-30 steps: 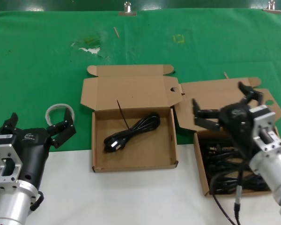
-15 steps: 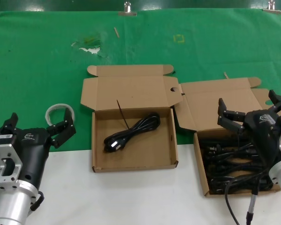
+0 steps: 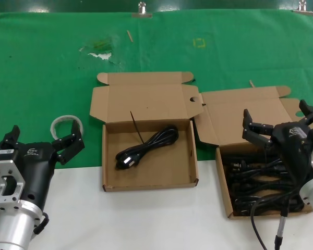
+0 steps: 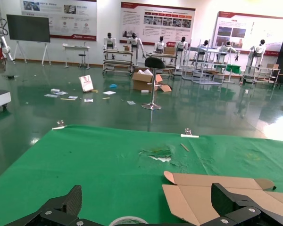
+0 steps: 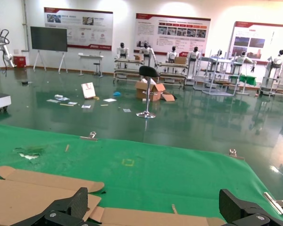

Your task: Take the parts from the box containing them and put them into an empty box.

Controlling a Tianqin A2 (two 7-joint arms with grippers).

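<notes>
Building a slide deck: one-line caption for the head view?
Open right gripper above the cord-filled box; one cord lies in the squarish box.

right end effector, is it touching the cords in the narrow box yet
Not yet. In the head view the right end effector, fingers spread open, overlaps the cords in the narrower box, but it is well above them. The right wrist view shows no cords.

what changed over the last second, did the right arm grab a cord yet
The right gripper shifted a little to the right above the box of cords, jaws open, holding nothing; it stopped half a second ago. The single cord in the squarish box, the left gripper and the tape ring stayed put.
</notes>
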